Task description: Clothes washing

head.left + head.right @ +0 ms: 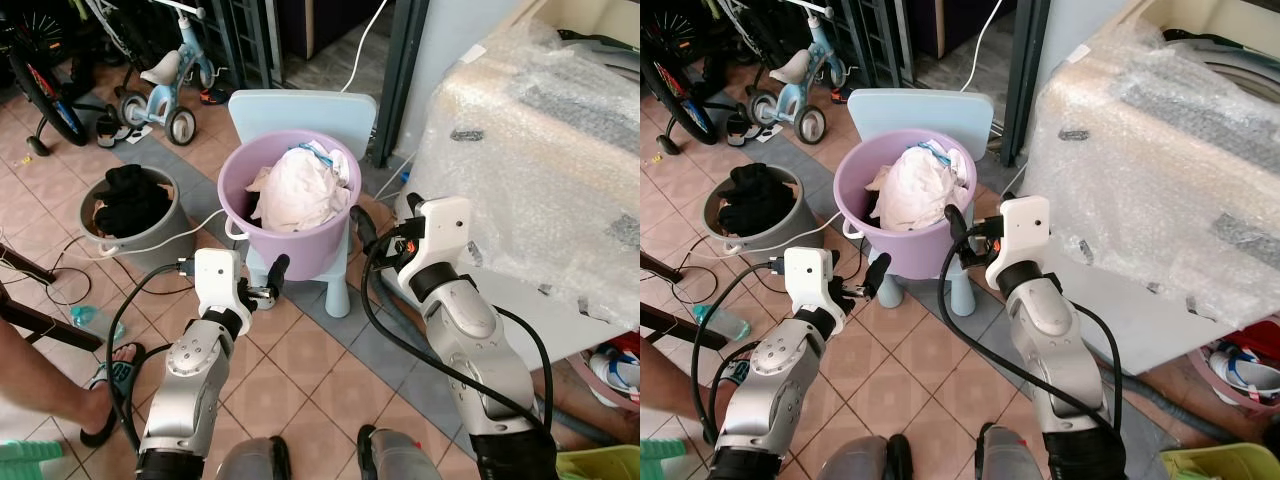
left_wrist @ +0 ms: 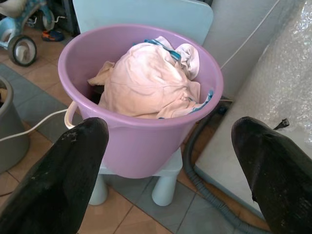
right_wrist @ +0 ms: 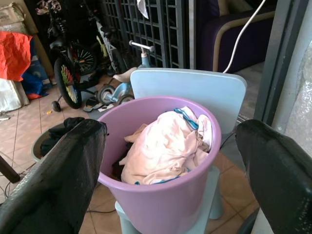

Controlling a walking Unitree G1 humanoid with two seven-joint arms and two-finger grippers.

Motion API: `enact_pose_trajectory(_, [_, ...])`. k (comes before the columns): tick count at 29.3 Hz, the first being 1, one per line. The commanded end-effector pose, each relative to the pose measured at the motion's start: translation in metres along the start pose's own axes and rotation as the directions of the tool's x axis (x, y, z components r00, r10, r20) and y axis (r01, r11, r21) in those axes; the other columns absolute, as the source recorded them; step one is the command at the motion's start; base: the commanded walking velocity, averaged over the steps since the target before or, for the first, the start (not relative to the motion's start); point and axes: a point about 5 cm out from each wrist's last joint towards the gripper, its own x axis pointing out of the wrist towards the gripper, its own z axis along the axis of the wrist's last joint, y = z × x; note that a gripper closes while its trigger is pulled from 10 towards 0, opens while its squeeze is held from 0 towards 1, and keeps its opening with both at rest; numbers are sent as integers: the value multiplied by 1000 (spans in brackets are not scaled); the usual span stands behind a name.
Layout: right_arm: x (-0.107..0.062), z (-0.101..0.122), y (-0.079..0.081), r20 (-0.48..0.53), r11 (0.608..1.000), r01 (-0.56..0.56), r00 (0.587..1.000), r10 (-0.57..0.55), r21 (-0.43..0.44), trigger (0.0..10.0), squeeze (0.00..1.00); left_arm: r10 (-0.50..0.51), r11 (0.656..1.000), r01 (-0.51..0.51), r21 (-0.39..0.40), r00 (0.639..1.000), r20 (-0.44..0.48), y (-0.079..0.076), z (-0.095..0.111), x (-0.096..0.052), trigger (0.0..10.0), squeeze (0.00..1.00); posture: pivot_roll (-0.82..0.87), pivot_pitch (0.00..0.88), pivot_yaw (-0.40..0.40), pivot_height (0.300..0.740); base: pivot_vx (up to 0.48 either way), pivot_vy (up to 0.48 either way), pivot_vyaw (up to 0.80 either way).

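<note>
A purple bucket (image 1: pixel 288 248) stands on a light blue child's chair (image 1: pixel 305 107). It is heaped with pale pink and white clothes (image 1: pixel 300 188). My left gripper (image 1: pixel 275 278) is open, low in front of the bucket's left side and not touching it. My right gripper (image 1: pixel 368 238) is open too, just off the bucket's right side. Both wrist views look between the spread black fingers (image 2: pixel 63 170) (image 3: pixel 58 170) at the bucket (image 2: pixel 141 146) (image 3: pixel 165 200). To the right stands a washing machine wrapped in bubble wrap (image 1: pixel 540 160).
A grey bucket of black clothes (image 1: pixel 128 205) sits on the floor to the left, with cables (image 1: pixel 150 245) around it. A person's foot in a sandal (image 1: pixel 105 395) is at the lower left. A tricycle (image 1: pixel 165 85) and bicycles stand behind. A grey hose (image 2: pixel 204 195) runs by the machine.
</note>
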Motion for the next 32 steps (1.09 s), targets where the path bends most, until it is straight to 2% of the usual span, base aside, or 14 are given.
enact_pose_trajectory(1, [2, 1, 3, 2, 1000, -15, 1000, 15, -4, 10000, 0, -3, 1000, 4, 5, 1000, -14, 1, -1, -3, 10000, 0, -68, 194, 59, 740, 251, 0, 0])
enact_pose_trajectory(5, [2, 3, 8, 9, 997, -74, 997, 75, -34, 10000, 0, -10, 1000, 10, 1, 1000, -17, -1, -2, -4, 10000, 0, -76, 194, 59, 740, 249, 0, 0])
enact_pose_trajectory(8, [2, 3, 6, 9, 997, -62, 998, 62, -43, 10000, 0, -14, 1000, 14, -4, 1000, -26, -3, -3, -3, 10000, 0, -81, 193, 61, 740, 254, 0, 794])
enact_pose_trajectory(17, [-6, -10, -5, -41, 999, 7, 999, -9, -54, 10000, 0, -33, 999, 33, -2, 999, -30, -6, -3, 1, 10000, 0, -92, 184, 66, 740, 247, 0, 0])
enact_pose_trajectory(25, [-17, -19, -9, -88, 998, 9, 996, -14, -59, 10000, 0, -33, 999, 33, 3, 999, -23, -4, 0, 5, 10000, 0, -100, 182, 65, 740, 260, 0, 0])
enact_pose_trajectory(27, [-28, -34, -9, -179, 999, -21, 984, 12, -49, 10000, 0, -27, 1000, 27, 7, 999, -20, -2, 1, 7, 10000, 0, -108, 185, 64, 740, 268, 0, 0])
enact_pose_trajectory(28, [-28, -34, -9, -179, 999, -21, 984, 12, -49, 10000, 0, -27, 1000, 27, 7, 999, -20, -2, 1, 7, 10000, 0, -108, 185, 64, 740, 266, 0, 0])
enact_pose_trajectory(29, [-37, -46, -10, -247, 998, -32, 969, 17, -56, 10000, 0, -24, 1000, 24, 8, 1000, -16, -1, 2, 9, 10000, 0, -109, 186, 63, 740, 270, 0, 0])
enact_pose_trajectory(32, [-51, -61, -13, -341, 997, -33, 940, 5, -76, 10000, 0, -21, 1000, 21, 7, 1000, -10, 1, 3, 12, 10000, 0, -115, 190, 61, 740, 273, 0, 0])
